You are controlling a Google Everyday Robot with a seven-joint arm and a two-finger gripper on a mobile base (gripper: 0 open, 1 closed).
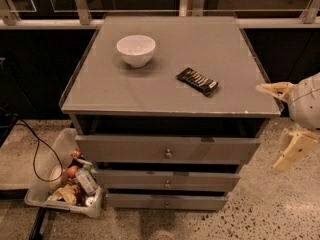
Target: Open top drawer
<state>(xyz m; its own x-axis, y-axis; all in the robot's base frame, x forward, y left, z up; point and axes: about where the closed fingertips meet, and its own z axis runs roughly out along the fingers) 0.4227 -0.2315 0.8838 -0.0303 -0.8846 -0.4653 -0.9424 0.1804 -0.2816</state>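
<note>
The top drawer [167, 149] is a wide grey front with a small round metal knob [168, 154] at its centre, just below the cabinet top. It stands slightly out from the cabinet, with a dark gap above it. My gripper [284, 125] is at the right edge of the view, beside the cabinet's right front corner and clear of the drawer. Its two cream fingers [292, 151] are spread wide apart and hold nothing.
Two narrower grey drawers [167, 181] sit below the top one. On the cabinet top [125, 91] are a white bowl [136, 49] and a dark snack bar [197, 81]. A white bin of groceries [65, 184] and a black cable [37, 151] lie on the floor at left.
</note>
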